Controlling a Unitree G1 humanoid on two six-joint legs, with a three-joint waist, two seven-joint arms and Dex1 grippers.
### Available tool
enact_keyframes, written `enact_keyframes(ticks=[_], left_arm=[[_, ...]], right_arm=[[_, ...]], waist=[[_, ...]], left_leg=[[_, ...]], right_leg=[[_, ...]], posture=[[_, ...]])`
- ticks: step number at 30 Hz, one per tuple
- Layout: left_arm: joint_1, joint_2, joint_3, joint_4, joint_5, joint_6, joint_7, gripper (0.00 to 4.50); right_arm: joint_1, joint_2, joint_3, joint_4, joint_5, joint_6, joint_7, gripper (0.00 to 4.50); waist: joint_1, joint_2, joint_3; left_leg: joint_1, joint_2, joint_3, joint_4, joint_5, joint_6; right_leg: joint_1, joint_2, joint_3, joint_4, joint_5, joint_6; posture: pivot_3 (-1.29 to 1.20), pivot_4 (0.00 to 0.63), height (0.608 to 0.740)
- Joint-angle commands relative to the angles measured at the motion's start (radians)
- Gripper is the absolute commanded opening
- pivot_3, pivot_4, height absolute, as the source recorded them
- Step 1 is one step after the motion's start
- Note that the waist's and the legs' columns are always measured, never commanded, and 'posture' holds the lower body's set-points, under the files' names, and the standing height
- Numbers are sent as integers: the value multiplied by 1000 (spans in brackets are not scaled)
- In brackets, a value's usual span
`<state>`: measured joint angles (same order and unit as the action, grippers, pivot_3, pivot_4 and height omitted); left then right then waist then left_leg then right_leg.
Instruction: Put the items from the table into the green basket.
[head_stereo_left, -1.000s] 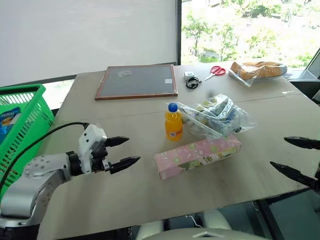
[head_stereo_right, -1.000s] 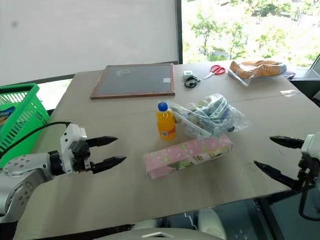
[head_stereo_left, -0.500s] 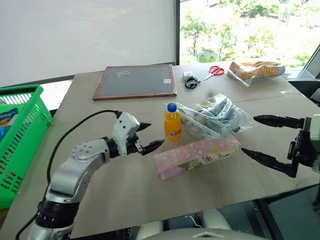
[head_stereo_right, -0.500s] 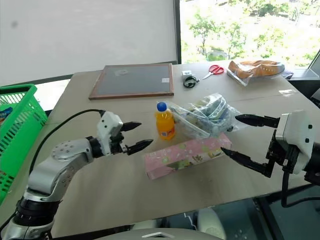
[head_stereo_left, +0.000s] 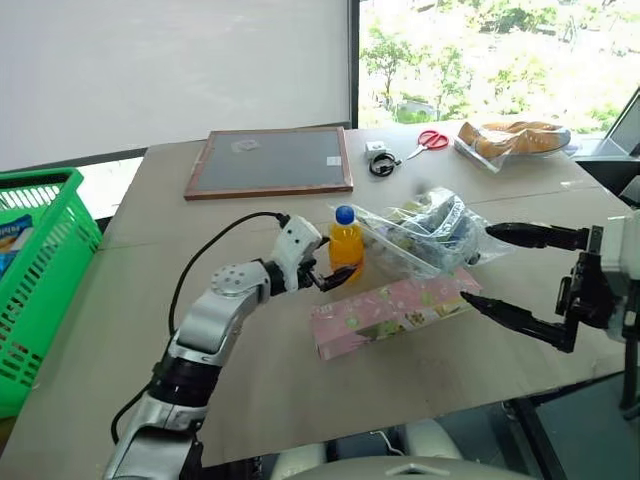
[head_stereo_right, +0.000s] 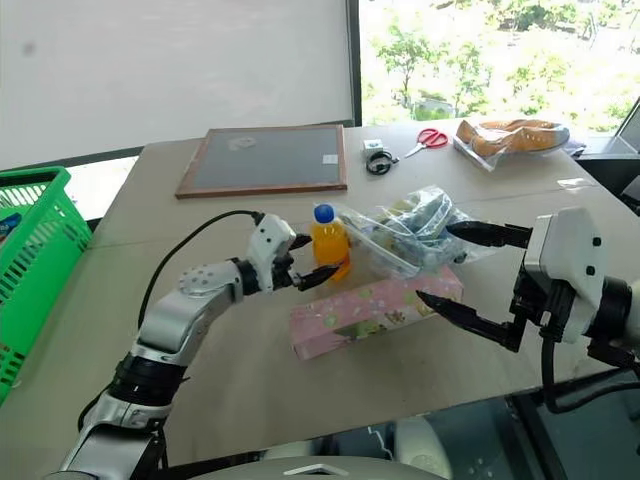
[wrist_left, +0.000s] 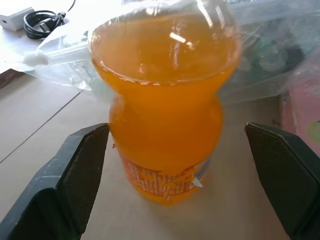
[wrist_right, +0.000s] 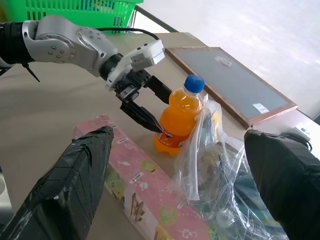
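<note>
Orange bottle (wrist_left: 165, 120) between left end effector (head_stereo_left: 327, 268) fingers

Orange bottle (wrist_left: 165, 115): cap cut off by the left wrist view's edge; label print between the left gripper (wrist_left: 185, 185) fingers too blurred to read. Green basket (head_stereo_left: 40, 290), well behind that gripper, was cut by the frame edge. Clear bag (head_stereo_left: 430, 235) contents beyond the bottle were indistinct.

Glossy clear-plastic orange bottle (wrist_left: 165, 115) (matt black fingers (wrist_left: 75, 180)).
</note>
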<state>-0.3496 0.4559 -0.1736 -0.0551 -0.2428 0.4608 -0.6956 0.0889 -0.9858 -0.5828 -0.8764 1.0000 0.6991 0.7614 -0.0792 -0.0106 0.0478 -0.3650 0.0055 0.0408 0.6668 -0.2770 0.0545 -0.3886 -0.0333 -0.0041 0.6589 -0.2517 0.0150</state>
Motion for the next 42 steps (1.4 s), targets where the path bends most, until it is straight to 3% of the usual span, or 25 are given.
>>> enact_keyframes(ticks=[1, 4, 5, 12, 16, 19, 26, 31, 34, 38, 42], left_arm=[[-47, -40, -31, 74, 48, -75, 5, 3970], [-64, -78, -25, 112, 55, -91, 9, 2890], [-66, -82, -26, 118, 62, -96, 8, 2818], [-34, -89, 23, 79, 56, -129, 18, 2818], [4, -81, 230, -35, -52, -143, 80, 2818], [8, -32, 339, -51, -46, -158, 143, 2818], [-131, 130, 560, 73, -34, -79, 324, 2818], [-257, 337, 584, 228, 64, -42, 376, 2818], [-353, 489, 564, 419, 150, -62, 416, 2818], [-494, 667, 528, 757, 226, -214, 458, 2818], [-605, 751, 475, 998, 263, -300, 407, 2818]], right_arm=[[18, 8, -9, -24, -2, -18, -12, 4500], [39, 12, -8, -29, -12, -26, -12, 4500], [46, 13, -9, -30, -14, -28, -10, 4500], [64, 16, 9, -34, -25, -35, -13, 4500], [-17, 0, 98, -15, 32, -8, -41, 4500], [-141, 8, 214, 27, 52, 7, -56, 4500], [-642, 175, 614, 279, -73, 83, -48, 4500], [-988, 350, 794, 521, -186, 154, -27, 4500], [-1120, 439, 835, 617, -215, 171, 8, 4500], [-1252, 551, 829, 719, -224, 163, 61, 4500], [-1308, 607, 809, 761, -233, 172, 79, 4500]], waist=[[-3, 0, 0], [-6, 0, -1], [-7, 0, -1], [-13, -1, -1], [-30, -2, 0], [-41, -3, 1], [-27, -4, 1], [12, -7, -1], [21, -12, -4], [21, -17, -7], [31, -20, -9]], left_leg=[[0, 0, 0, 0, 0, 0], [0, 0, 0, 0, 0, 0], [0, 0, 0, 1, 0, 0], [-1, 0, 1, 2, 0, 0], [-1, 0, 2, 1, 0, 0], [-8, 2, 2, 2, 0, 0], [-7, 3, 2, 2, 0, 0], [-22, 1, 1, 4, 3, -5], [-33, 1, 0, 4, 4, -6], [-43, -1, -2, 2, 4, -7], [-51, -6, -5, 3, 4, -8]], right_leg=[[0, 0, 0, 0, 0, 0], [0, 0, 0, 0, 0, 1], [0, 0, 0, 0, 1, 1], [0, -1, 1, -1, 2, 4], [-1, -1, 2, 0, 2, 4], [-9, 1, 2, 3, 3, 3], [-9, 2, 2, 3, 3, 3], [-25, -1, 1, 6, 5, 4], [-35, -1, -1, 6, 6, 3], [-45, -3, -3, 10, 6, 3], [-54, -8, -8, 16, 6, 3]], posture=[[-264, 0, 740], [-264, 0, 740], [-267, 0, 740], [-263, 0, 740], [-229, 0, 740], [-190, 0, 740], [-79, 0, 740], [-24, 0, 740], [-2, 0, 740], [11, 0, 740], [17, 0, 740]])
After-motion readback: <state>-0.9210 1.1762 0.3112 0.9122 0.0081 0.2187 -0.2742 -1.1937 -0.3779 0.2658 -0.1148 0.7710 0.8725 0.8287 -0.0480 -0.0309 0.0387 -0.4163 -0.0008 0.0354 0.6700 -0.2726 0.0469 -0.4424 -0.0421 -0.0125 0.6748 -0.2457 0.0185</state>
